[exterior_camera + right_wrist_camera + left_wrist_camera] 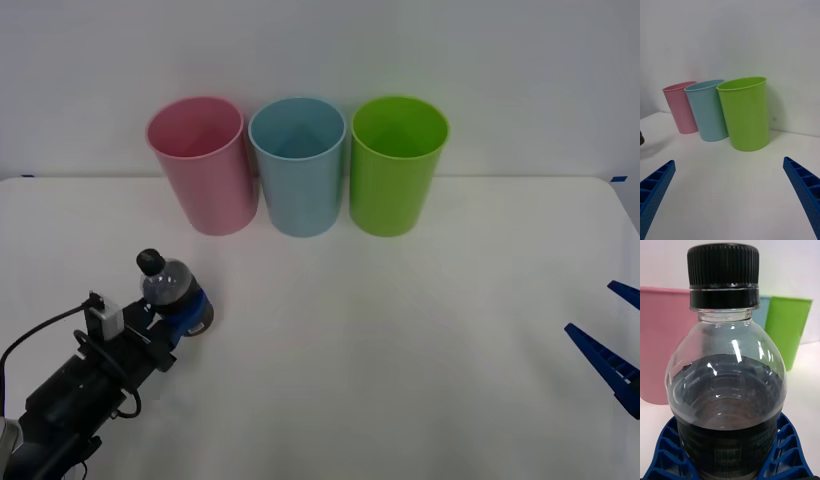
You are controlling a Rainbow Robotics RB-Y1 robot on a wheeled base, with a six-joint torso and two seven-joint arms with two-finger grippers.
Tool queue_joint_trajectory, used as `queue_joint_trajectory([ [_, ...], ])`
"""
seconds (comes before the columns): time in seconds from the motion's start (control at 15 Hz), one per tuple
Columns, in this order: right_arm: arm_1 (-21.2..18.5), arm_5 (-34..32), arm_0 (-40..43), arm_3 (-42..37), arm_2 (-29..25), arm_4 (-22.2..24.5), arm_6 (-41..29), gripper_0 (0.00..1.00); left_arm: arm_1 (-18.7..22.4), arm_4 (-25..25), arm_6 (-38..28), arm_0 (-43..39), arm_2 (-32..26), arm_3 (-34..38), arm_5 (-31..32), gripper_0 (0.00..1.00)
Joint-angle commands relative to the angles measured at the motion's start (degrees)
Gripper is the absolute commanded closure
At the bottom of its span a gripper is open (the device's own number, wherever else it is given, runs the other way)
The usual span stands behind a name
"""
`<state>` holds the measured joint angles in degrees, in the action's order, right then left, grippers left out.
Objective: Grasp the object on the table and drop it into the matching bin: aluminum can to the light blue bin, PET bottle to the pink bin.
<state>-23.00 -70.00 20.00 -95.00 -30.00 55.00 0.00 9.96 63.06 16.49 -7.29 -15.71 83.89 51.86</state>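
Left pincer (pixel 187 312) pinching the PET bottle (pixel 168 283) at near left of the tabletop (pixel 400 330).
Blue fingers (pixel 668 453) wrap the bottle's middle; its black cap stands upright, near side of the pink bin (pixel 203 165). The right pincer (pixel 730 198), spread wide, sits cut off at the right edge.

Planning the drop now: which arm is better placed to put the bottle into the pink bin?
Left. The left gripper is closed around the PET bottle, just in front of the pink bin. The right gripper is open at the table's far right edge.
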Motion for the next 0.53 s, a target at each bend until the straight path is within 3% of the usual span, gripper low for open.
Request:
queue_joint_trajectory([
  [0.07,0.0,0.0,0.0,0.0,0.0,0.0,0.0,0.0,2.8,-2.4,-6.0,-0.1,-0.6,3.2,-1.9,1.0],
  [0.53,0.0,0.0,0.0,0.0,0.0,0.0,0.0,0.0,9.1,-1.8,-25.6,2.0,-0.7,15.1,-7.5,1.0],
])
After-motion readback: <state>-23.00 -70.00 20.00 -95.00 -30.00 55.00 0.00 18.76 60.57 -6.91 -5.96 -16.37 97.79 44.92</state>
